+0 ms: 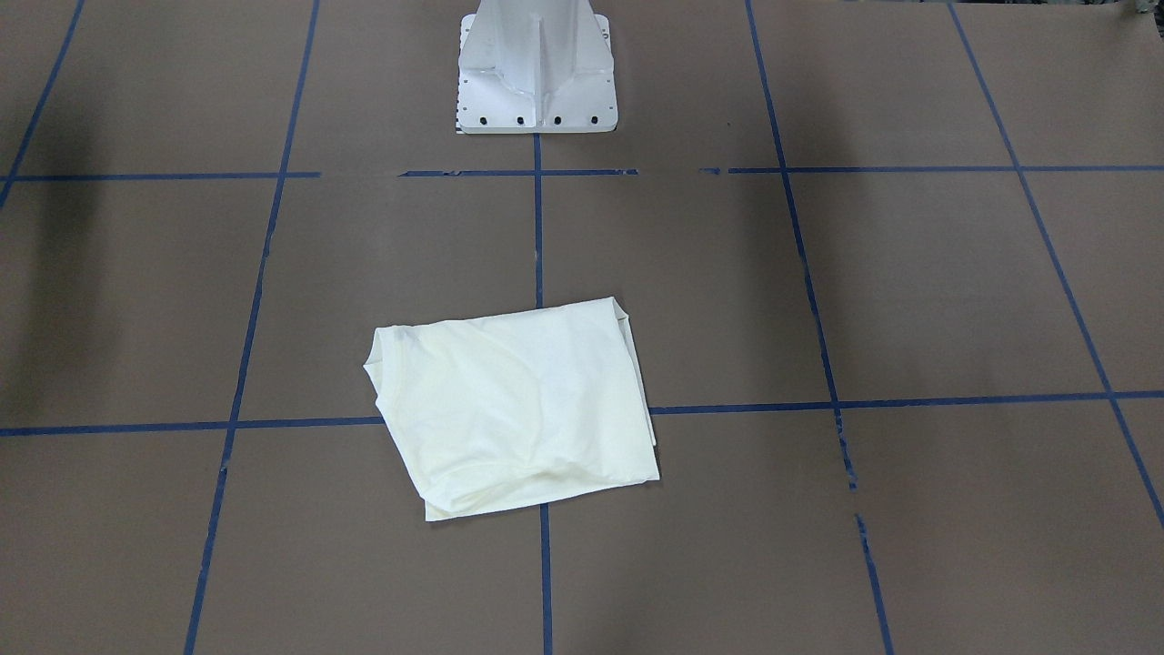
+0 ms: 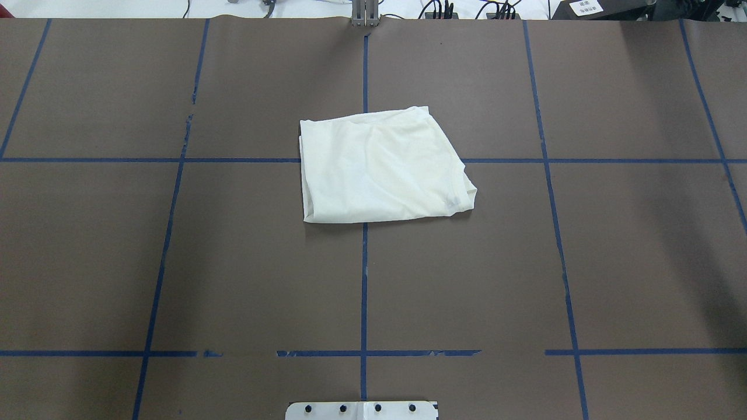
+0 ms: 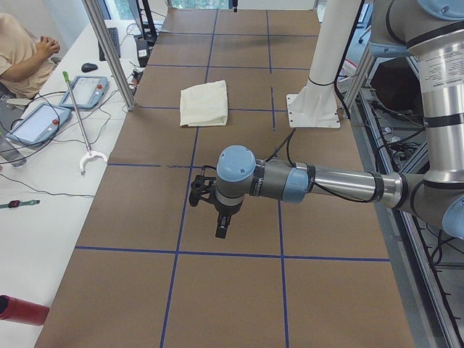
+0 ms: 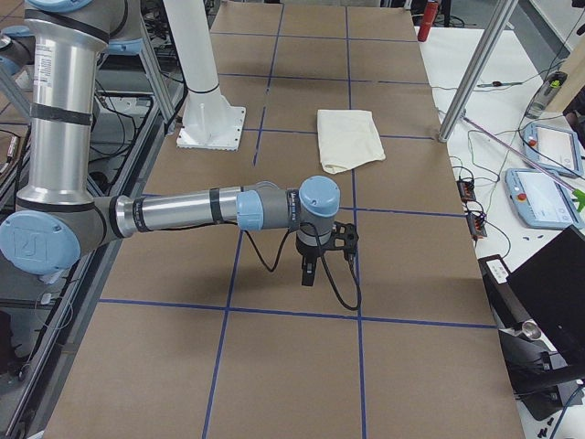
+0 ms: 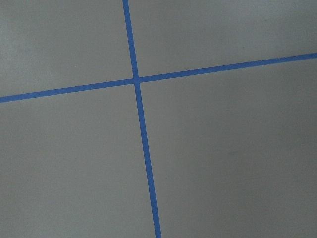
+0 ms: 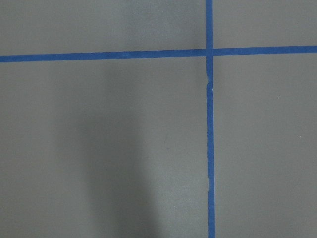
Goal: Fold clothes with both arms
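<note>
The cream shirt [image 1: 514, 409] lies folded into a rough rectangle at the middle of the table, plain side up, with no print showing. It also shows in the overhead view [image 2: 379, 166] and in both side views [image 3: 204, 103] [image 4: 349, 137]. Both arms are outside the overhead and front views. My left gripper [image 3: 223, 226] hangs over bare table far from the shirt, toward the table's left end. My right gripper [image 4: 309, 274] hangs over bare table toward the right end. I cannot tell whether either is open or shut. Both wrist views show only table.
The brown table [image 2: 233, 262] carries a grid of blue tape lines [image 2: 364, 280]. The white pedestal base [image 1: 536, 68] stands at the robot's edge. A side bench [image 3: 43, 145] with tablets, cables and a seated person [image 3: 25, 54] runs along the far edge.
</note>
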